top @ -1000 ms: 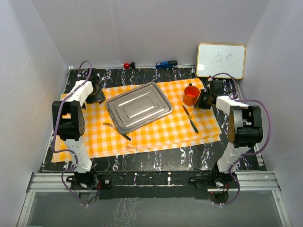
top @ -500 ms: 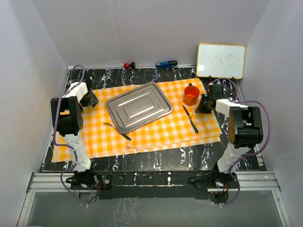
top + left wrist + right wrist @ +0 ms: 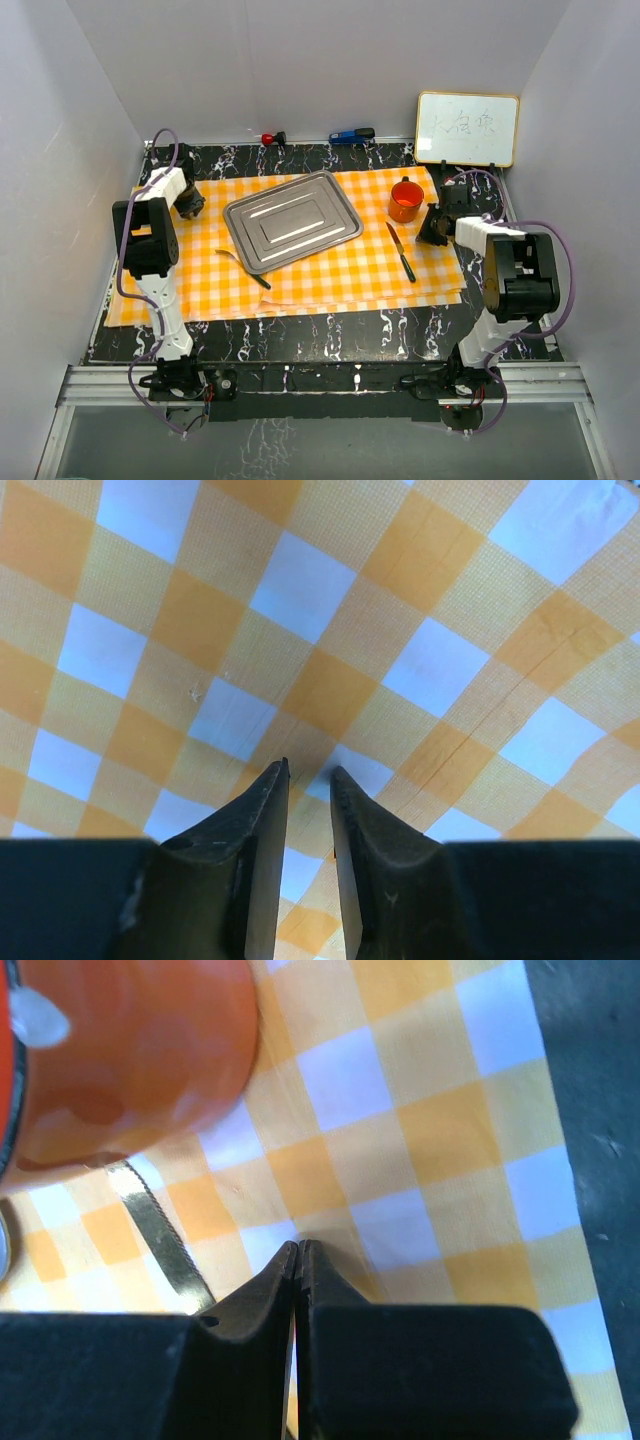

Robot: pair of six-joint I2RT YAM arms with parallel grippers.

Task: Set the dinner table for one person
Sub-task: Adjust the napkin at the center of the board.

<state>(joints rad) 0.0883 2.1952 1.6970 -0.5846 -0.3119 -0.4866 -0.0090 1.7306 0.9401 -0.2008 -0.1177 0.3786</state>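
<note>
Top external: table (image 3: 330, 345) spanning mid-frame, rigid, heavy, not for gripping; limp cloth (image 3: 330, 275) best taken at edges, left gripper (image 3: 190, 203) upper left nearly closed, seemingly pinching it, right gripper (image 3: 432, 225) closed on nothing beside cup (image 3: 405, 200).

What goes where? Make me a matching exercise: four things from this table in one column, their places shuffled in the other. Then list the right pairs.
Things
1. orange mug
2. knife
3. fork
4. whiteboard

Places
A. standing at the far right corner, off the checked cloth
B. on the cloth, by the near left corner of the steel tray
C. on the cloth, right of the tray, near the cloth's far edge
D. on the cloth, just in front of the mug

Pairs: 1-C, 2-D, 3-B, 4-A
</note>
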